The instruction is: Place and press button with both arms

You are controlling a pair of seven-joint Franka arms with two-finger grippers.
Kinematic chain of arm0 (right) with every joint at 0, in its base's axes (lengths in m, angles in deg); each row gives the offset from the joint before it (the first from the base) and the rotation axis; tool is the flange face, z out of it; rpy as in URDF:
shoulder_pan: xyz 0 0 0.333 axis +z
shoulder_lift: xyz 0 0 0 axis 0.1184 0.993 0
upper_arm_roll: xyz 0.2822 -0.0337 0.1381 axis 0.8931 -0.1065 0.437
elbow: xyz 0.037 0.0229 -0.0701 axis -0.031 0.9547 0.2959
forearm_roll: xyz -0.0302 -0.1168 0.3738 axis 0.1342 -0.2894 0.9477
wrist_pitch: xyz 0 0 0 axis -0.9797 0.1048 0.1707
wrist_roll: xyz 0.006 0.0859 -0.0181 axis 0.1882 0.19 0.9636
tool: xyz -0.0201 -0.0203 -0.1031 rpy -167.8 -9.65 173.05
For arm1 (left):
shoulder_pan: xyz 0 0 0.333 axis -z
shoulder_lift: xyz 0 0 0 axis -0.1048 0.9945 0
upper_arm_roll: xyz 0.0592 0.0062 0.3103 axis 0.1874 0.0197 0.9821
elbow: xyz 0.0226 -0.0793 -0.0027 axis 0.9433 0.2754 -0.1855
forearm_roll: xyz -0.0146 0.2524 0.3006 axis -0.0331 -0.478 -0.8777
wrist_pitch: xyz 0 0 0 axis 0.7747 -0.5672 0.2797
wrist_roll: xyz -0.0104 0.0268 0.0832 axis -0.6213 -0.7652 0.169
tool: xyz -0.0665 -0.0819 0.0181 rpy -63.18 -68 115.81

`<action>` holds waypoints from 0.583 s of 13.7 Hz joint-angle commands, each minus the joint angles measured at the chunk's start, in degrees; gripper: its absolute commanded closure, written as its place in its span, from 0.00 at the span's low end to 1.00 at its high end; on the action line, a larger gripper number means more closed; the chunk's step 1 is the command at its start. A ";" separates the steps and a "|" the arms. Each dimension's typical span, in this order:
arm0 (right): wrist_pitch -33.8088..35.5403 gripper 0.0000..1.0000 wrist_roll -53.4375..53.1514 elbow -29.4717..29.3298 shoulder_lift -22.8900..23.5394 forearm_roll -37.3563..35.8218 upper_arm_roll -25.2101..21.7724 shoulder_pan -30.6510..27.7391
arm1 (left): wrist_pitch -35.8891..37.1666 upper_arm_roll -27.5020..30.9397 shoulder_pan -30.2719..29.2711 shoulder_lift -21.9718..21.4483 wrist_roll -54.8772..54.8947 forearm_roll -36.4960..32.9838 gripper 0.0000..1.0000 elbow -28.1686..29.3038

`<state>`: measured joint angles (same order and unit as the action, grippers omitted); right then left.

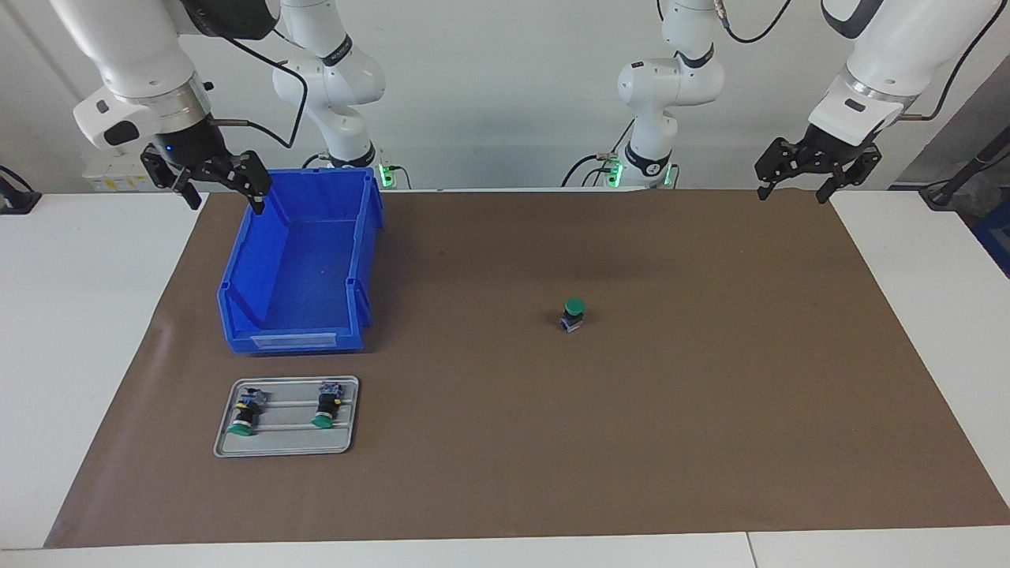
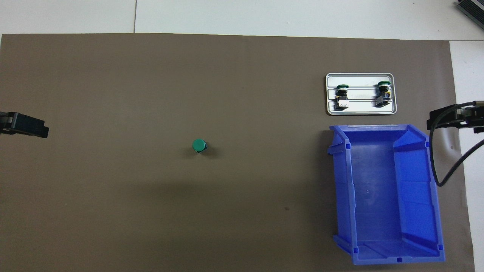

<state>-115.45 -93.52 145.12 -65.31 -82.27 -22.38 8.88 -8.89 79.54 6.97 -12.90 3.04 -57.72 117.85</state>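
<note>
Brown mat covers most of the white desk, so at least things won't skate around much. Going across the facing view: the right gripper hangs over the blue bin's corner with its jaws apart, holding nothing. A clumsy descent there could clip the bin wall. Just in front of the bin's label end, two spare buttons lie on their sides on a metal tray. The button stands upright mid-mat, green cap up, well apart from both arms. It looks top-heavy, so an off-centre press would probably tip it unless something steadies it. The left gripper waits at the mat's edge, jaws apart, empty.
</note>
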 commanded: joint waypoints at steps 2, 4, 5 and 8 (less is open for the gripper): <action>-0.11 0.00 1.03 0.84 -0.62 1.46 0.18 -0.41 | 0.31 -1.20 -1.58 -0.77 -0.14 0.20 0.00 0.70; -0.20 0.00 1.03 0.84 -0.53 1.54 0.18 -0.41 | 0.14 -1.11 -1.66 -0.86 0.12 0.20 0.00 1.14; -0.20 0.00 1.03 0.84 -0.53 1.46 0.18 -0.41 | 0.40 -1.11 -1.75 -0.95 0.03 0.20 0.00 1.23; -0.20 0.00 1.12 0.84 -0.62 1.46 0.18 -0.50 | 0.31 -1.03 -1.84 -1.03 0.03 0.20 0.00 1.23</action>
<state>-115.45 -93.52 145.24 -65.31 -82.27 -22.37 8.88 -8.86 79.18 6.27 -12.90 3.04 -57.72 118.16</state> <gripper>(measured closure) 0.000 0.000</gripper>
